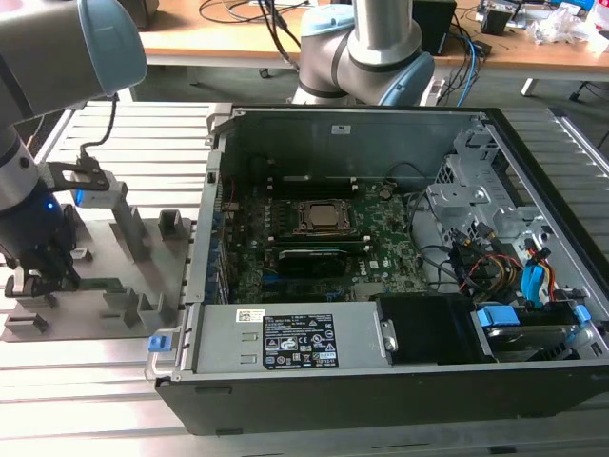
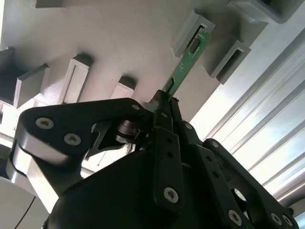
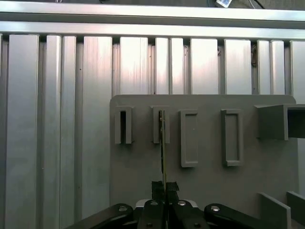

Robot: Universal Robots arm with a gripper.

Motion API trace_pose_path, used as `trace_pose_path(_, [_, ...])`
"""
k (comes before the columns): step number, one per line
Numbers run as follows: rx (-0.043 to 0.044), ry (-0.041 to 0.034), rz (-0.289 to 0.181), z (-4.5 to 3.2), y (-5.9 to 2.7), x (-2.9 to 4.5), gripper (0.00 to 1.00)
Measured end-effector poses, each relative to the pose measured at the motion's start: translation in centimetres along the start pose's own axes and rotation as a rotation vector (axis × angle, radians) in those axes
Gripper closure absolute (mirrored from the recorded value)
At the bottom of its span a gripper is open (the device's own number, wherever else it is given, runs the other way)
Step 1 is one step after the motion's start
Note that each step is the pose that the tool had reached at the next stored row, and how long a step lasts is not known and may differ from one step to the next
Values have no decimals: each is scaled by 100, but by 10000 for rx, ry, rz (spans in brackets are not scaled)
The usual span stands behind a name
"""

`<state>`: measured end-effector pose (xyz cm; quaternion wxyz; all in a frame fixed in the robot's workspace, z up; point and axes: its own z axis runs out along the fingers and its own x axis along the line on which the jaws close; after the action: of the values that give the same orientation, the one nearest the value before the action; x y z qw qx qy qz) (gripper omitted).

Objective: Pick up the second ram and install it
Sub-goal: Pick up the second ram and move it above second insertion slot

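Note:
The second ram (image 2: 187, 63) is a thin green stick, seen edge-on in the first wrist view (image 3: 163, 143). My gripper (image 2: 164, 99) is shut on its near end, with the fingers (image 3: 158, 187) pressed on both faces. The far end of the ram rests in the slot of a gray holder block (image 2: 187, 29). In the exterior view my gripper (image 1: 40, 279) hangs low over the gray holder plate (image 1: 105, 271) at that view's left, outside the open computer case (image 1: 533, 171).
Several gray holder blocks (image 3: 230, 137) stand on the plate, on a ribbed aluminium table (image 3: 57, 119). Inside the case lie the motherboard (image 1: 385, 238), CPU socket (image 1: 326, 217), memory slots (image 1: 314, 180), a black card (image 1: 309, 259) and cables (image 1: 495, 267). A second arm's base (image 1: 366, 57) stands behind.

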<state>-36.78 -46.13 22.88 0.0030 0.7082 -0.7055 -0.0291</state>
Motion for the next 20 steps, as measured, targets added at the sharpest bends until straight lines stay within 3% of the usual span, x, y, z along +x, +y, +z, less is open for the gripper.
trace_pose_path(12, [0,0,-1,-343,15,-13,86])
trace_pose_path(20, [0,0,-1,-514,23,-19,86])
